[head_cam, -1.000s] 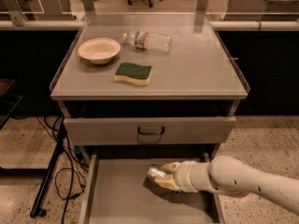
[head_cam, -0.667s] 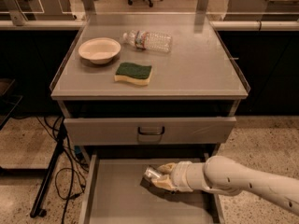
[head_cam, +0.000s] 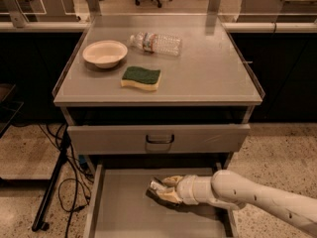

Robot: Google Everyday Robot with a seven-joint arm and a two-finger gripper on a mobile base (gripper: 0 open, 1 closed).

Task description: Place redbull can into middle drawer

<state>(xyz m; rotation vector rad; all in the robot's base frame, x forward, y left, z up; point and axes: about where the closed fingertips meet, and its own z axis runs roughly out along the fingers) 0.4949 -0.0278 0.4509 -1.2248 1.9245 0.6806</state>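
We are holding our gripper (head_cam: pixel 159 189) low in the wide grey metal middle drawer (head_cam: pixel 124 209), jaws grasping the slim silver redbull can (head_cam: pixel 156 184).

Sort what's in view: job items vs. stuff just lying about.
Job: redbull can, gripped in the hand, low inside the open middle drawer.
Lying about: bowl, water bottle, sponge, all on the cabinet top.
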